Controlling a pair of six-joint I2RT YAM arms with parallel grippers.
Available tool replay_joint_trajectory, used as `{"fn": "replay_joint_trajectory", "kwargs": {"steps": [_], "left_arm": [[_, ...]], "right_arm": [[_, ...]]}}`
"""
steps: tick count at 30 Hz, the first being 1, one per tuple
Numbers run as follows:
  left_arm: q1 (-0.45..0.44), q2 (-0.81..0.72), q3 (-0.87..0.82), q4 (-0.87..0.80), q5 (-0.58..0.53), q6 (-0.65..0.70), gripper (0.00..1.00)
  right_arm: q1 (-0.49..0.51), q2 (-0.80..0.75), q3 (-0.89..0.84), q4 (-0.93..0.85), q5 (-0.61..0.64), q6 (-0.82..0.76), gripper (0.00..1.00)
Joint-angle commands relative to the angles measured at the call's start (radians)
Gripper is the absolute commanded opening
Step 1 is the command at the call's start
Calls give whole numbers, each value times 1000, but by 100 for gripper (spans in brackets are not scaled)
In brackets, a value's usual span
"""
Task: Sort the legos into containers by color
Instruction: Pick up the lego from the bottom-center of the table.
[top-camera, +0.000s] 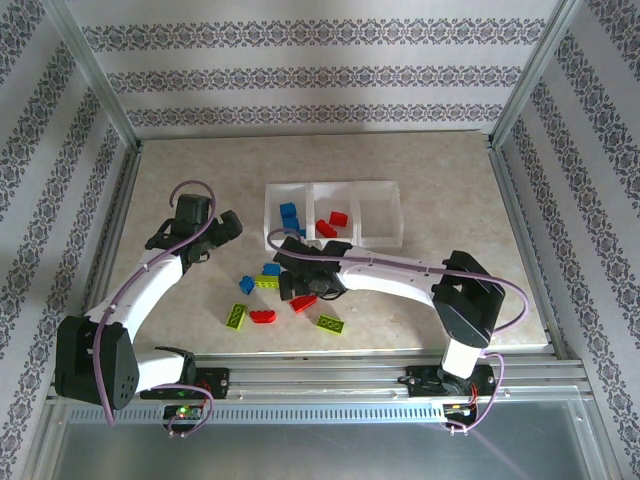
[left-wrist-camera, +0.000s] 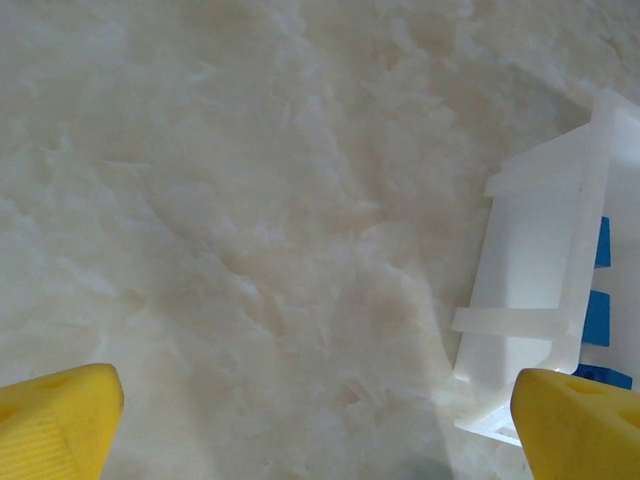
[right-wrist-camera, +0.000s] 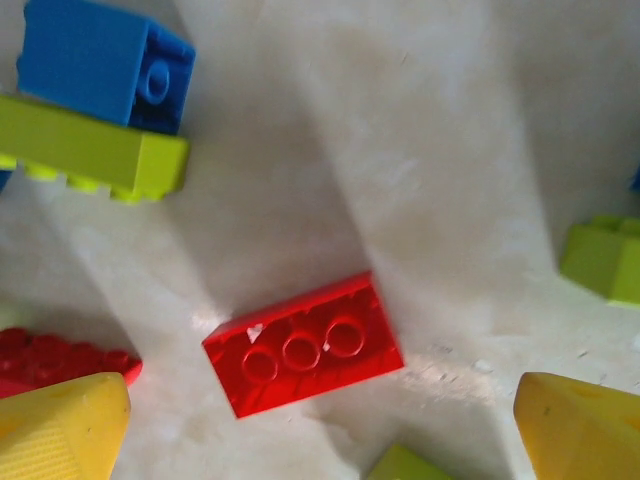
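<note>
While my right pincer (right-wrist-camera: 320, 432) hangs wide open above the red brick (right-wrist-camera: 303, 345) on the desk (right-wrist-camera: 430, 150), I'd square up, lower and close; the containers (top-camera: 311, 213) sit farther off, the middle one seemingly red's. The left pincer (left-wrist-camera: 318, 425) is open too.

**Left side.** Bare tabletop (top-camera: 180, 170) surrounds the left gripper (top-camera: 228, 225), and its wide-set fingertips straddle bare surface. The outer wall of the containers (left-wrist-camera: 535, 270) stands just beside one fingertip (left-wrist-camera: 580, 425) and blocks travel that way.

**Centre.** Loose legos (top-camera: 268, 282) crowd the strip between the two arms. Under the right gripper (right-wrist-camera: 320, 420), a red brick (right-wrist-camera: 303, 345) lies between the spread fingertips with room on either side. A studded red piece (right-wrist-camera: 55, 360) lies close against one fingertip. A lime brick (right-wrist-camera: 603, 260) sits near the other.

**Far side.** The right bin (top-camera: 380, 215) has an open floor. The tabletop beyond the containers is open.
</note>
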Motion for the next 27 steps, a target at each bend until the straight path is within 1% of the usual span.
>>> {"fn": "replay_joint_trajectory", "kwargs": {"steps": [1, 4, 10, 13, 17, 21, 27], "left_arm": [[18, -17, -13, 4, 7, 10, 100], [17, -17, -14, 3, 11, 8, 100], [17, -20, -15, 5, 11, 7, 100], [18, -20, -15, 3, 11, 8, 100], [19, -21, -14, 0, 11, 10, 100], [20, -27, -17, -4, 6, 11, 100], [22, -28, -17, -6, 6, 13, 100]], "right_arm": [[9, 22, -21, -38, -69, 29, 98], [10, 37, -39, -21, -104, 29, 97], [10, 77, -37, 41, -160, 13, 87], [9, 110, -13, 42, -168, -8, 81], [5, 146, 15, 42, -171, -27, 78], [-7, 168, 32, 48, -166, -38, 77], [-21, 187, 80, 23, -120, -74, 78]]}}
